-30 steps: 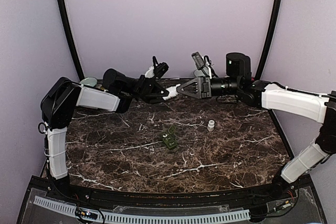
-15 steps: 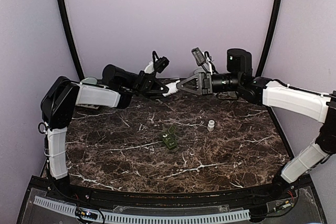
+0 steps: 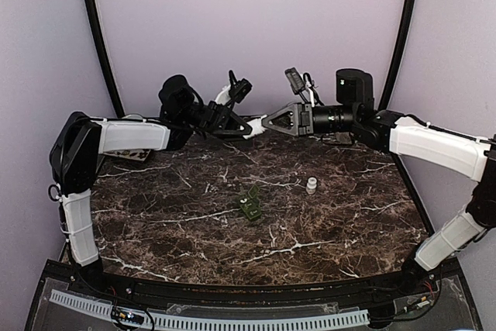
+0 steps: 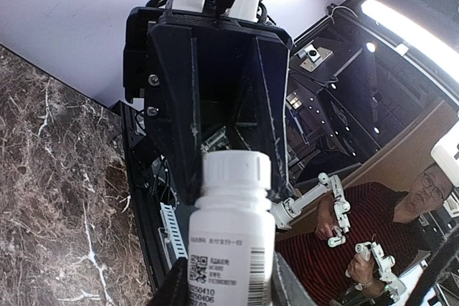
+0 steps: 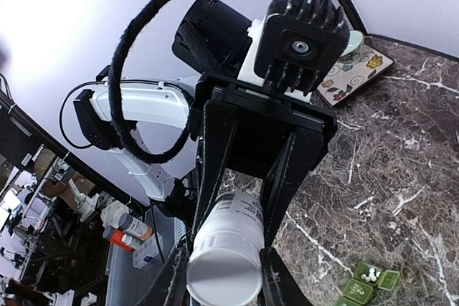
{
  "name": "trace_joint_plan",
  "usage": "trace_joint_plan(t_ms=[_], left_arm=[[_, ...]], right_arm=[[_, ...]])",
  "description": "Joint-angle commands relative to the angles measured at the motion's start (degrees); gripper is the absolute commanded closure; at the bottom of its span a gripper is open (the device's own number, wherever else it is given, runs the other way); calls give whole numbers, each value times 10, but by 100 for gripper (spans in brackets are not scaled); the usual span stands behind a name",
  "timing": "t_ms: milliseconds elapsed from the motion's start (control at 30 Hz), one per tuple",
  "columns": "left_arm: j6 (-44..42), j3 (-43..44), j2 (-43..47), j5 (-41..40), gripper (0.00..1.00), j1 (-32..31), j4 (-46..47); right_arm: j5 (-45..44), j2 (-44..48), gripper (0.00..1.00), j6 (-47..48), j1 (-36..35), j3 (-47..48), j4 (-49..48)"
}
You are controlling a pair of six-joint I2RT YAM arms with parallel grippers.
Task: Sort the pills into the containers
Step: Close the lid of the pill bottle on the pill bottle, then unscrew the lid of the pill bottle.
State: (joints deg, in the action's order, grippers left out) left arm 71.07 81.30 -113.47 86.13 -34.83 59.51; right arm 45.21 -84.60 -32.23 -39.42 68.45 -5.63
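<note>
Left fingers [image 4: 176, 288] gripped the body of a white bottle [image 4: 229, 249], held up above the back of the counter [image 3: 155, 222]. Right fingers [image 5: 176, 277] were closed on its cap end, the two arms meeting nose to nose. Green box [image 3: 249, 205] sat mid-counter, well apart from both, with white pills [image 5: 369, 274] in one compartment. Small white bottle [image 3: 311, 185] stood upright to its right.
</note>
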Motion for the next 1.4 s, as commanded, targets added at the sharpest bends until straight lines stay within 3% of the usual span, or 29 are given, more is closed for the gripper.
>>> trace_joint_plan(t_ms=[0,100,300,500,800,1100,1367], left_arm=[[-239,71,74,-128,100,-63,-257],[-310,89,81,-157,100,-70,-337],[-342,102,84,-191,100,-82,-347],[-411,138,81,-198,100,-92,-426],[-572,177,99,-248,100,-99,-597],[-745,184,133,-413,100,-118,-725],[-788,115,185,-566,100,-131,-668]], right_arm=[[-38,-36,80,-14,-37,7,34],[-47,-36,80,-28,-40,4,20],[-48,-48,80,-56,-47,-2,-15],[-39,-54,80,-69,-52,9,-17],[-23,-60,81,-102,-49,30,7],[-18,-63,83,-149,-34,67,75],[-48,-63,83,-145,-31,96,147]])
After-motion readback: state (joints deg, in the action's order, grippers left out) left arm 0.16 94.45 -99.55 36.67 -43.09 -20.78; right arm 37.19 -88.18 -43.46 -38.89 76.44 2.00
